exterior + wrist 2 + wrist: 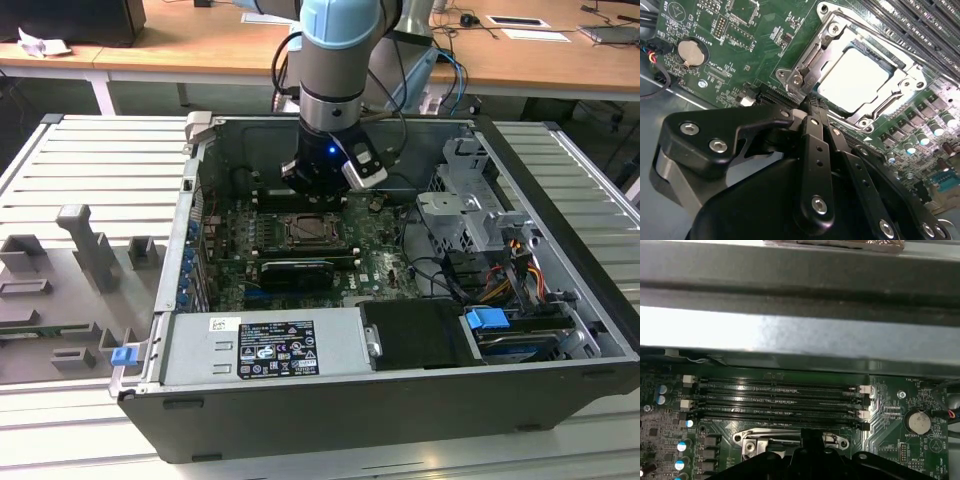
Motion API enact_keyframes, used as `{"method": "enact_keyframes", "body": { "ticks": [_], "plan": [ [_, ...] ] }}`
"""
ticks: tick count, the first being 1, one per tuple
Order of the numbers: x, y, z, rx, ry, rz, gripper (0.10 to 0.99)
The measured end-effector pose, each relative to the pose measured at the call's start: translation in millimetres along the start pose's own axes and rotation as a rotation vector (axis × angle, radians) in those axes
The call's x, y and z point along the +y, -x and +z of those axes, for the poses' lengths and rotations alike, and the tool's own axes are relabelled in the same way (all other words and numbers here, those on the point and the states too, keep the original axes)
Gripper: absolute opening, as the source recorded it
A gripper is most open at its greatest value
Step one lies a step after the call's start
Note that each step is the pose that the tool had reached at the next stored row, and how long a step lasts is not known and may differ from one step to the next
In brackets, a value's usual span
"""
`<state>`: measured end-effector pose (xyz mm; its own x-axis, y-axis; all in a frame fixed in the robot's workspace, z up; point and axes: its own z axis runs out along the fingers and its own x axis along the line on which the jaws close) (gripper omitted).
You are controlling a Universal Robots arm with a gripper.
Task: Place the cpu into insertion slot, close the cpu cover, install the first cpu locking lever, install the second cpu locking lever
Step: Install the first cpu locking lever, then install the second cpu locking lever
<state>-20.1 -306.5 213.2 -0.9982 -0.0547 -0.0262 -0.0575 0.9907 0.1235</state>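
You've got one hand (812, 106) low inside the open computer case (560, 340), fingers together with nothing between them, tips right at the edge of the one insertion slot (860, 80). One cpu (852, 80) sits flat in that slot just ahead of the hand. One cpu cover (832, 37) lies down around the chip. One coin battery (691, 53) off to the side of the hand. Four memory slots (780, 397) past the socket in the first wrist view.
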Motion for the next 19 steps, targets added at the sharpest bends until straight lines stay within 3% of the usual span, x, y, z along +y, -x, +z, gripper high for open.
{"method": "enact_keyframes", "body": {
  "ticks": [14, 16, 19],
  "plan": [
    [-12.8, -0.8, -1.8, 0.0000, 0.000, 0.000, 0.106],
    [-12.4, -0.5, -8.0, -0.0001, 0.000, 0.000, 0.106],
    [-17.7, -0.9, -8.7, 0.0000, 0.000, 0.000, 0.106]
  ]
}}
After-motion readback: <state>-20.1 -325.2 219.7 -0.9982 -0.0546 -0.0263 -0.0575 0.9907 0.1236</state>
